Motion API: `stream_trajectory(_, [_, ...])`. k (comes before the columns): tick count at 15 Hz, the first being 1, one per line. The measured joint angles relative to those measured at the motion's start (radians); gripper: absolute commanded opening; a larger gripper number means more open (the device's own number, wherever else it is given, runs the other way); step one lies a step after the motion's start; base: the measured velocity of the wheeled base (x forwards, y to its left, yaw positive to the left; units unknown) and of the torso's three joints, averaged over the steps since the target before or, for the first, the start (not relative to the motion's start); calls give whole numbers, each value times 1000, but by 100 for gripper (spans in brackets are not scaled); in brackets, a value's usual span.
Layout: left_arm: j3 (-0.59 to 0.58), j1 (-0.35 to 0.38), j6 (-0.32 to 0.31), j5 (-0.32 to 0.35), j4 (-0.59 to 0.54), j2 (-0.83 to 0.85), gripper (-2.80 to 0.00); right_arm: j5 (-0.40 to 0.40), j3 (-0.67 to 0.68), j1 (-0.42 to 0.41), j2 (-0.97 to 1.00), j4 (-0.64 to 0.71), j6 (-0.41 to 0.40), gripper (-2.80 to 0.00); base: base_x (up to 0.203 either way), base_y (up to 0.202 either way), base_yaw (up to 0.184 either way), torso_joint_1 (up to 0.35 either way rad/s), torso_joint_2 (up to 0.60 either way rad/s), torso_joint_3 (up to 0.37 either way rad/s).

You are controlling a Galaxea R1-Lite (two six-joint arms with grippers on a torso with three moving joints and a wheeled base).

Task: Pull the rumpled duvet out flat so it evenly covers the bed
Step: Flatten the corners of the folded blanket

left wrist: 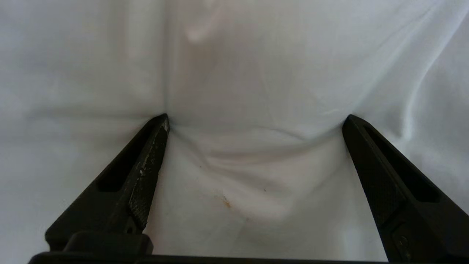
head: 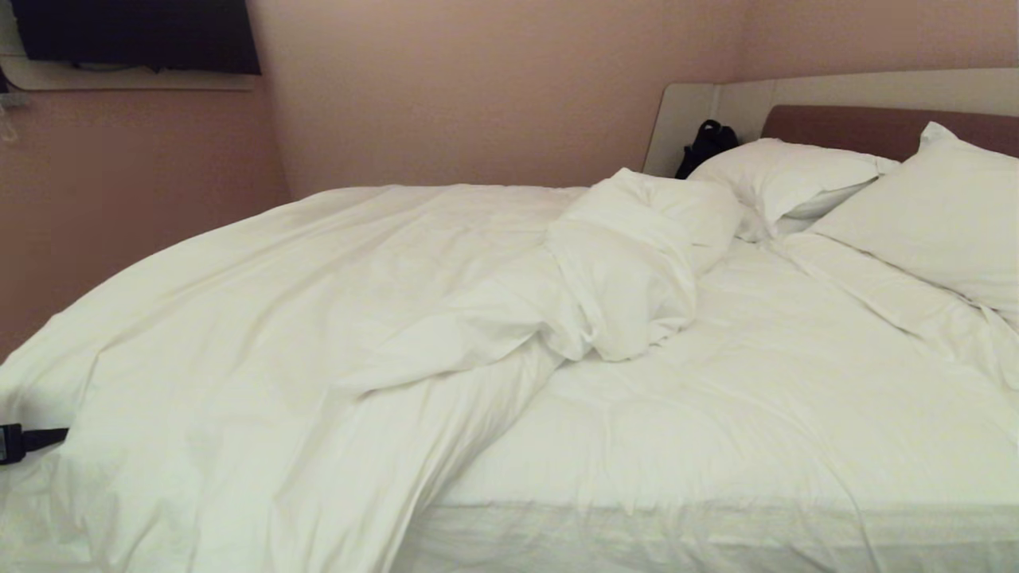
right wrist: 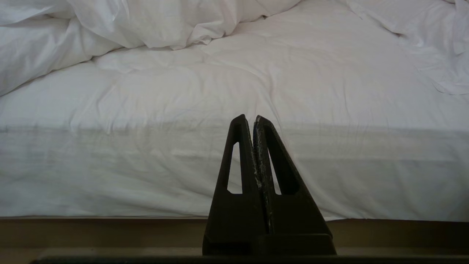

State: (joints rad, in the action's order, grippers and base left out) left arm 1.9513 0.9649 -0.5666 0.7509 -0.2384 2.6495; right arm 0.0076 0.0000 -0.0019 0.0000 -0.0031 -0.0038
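Observation:
The duvet (head: 318,302) lies rumpled over the left half of the bed (head: 756,382), its edge bunched into a thick roll (head: 629,270) near the middle. The right half shows bare sheeted mattress. My left gripper (left wrist: 256,117) stands wide open, both fingertips (left wrist: 163,121) pressed into white duvet fabric (left wrist: 256,55), with a loose fold between them and nothing gripped. A black part of the left arm (head: 24,440) shows at the duvet's near left corner. My right gripper (right wrist: 254,117) is shut and empty, parked before the bed's near side; the duvet (right wrist: 146,22) lies beyond it.
Two white pillows (head: 788,179) (head: 939,215) lean at the headboard (head: 868,127). A black bag (head: 704,147) sits beside them. A dark screen (head: 135,36) hangs on the pink wall at the far left. The low beige base (right wrist: 110,231) runs under the mattress.

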Motion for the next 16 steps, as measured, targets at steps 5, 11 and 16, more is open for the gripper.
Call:
stream_trajectory(5, [-1,0,-3,3,-2,9,-280,1,0,1,0,1,0,-280,0,0,0,0,0,0])
stream_trajectory(11, [-2,-1,-2,14,-5,8,-280,0,0,0,0,0,0,-280,0,0,0,0,0,0])
stream_trajectory(16, [-1,26,16,19,-3,-10,-280,0,0,0,0,0,0,-280,0,0,0,0,0,0])
